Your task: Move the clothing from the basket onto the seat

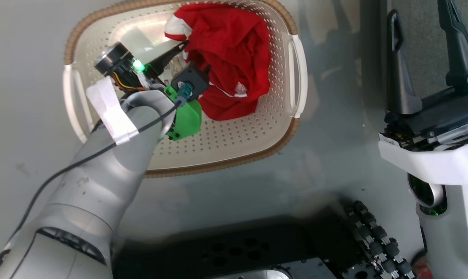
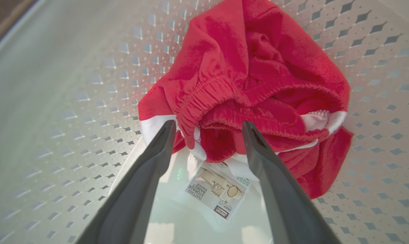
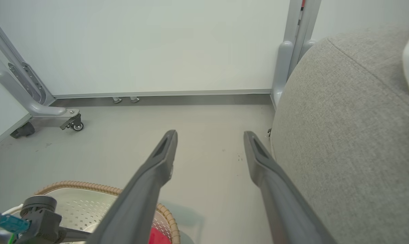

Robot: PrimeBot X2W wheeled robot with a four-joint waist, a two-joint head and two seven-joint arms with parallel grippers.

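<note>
- The left gripper (image 2: 208, 126) is reaching down inside the basket (image 1: 218, 166), its two fingers standing wide apart and holding nothing; the tips are sitting at the near edge of the red clothing (image 2: 258, 67), which is lying bunched toward the basket's far right side; fingers closing from here are likely catching only the elastic hem, and the garment is then at risk of slipping free on the lift.
- On the basket's bottom, between the fingers, a printed sticker (image 2: 218, 191) is showing; a descent going too deep is risking the tips scraping the perforated plastic or shoving the light basket across the floor (image 1: 334, 128), since nothing is bracing it.
- The cloth is lying crumpled in several layers; a grip taking a single layer is risking the rest trailing over the basket's rim, snagging there and dragging or tipping the basket.
- The right gripper (image 3: 210, 135) is hanging well to the right of the basket, over the floor, fingers likewise spread and empty; it is sitting near the likely path, so the left arm swinging across is risking a brush against it.
- The seat (image 3: 343, 135) is rising further right of the basket, beyond the right gripper; a low carry is risking the dangling cloth catching its rounded edge and dropping short.
</note>
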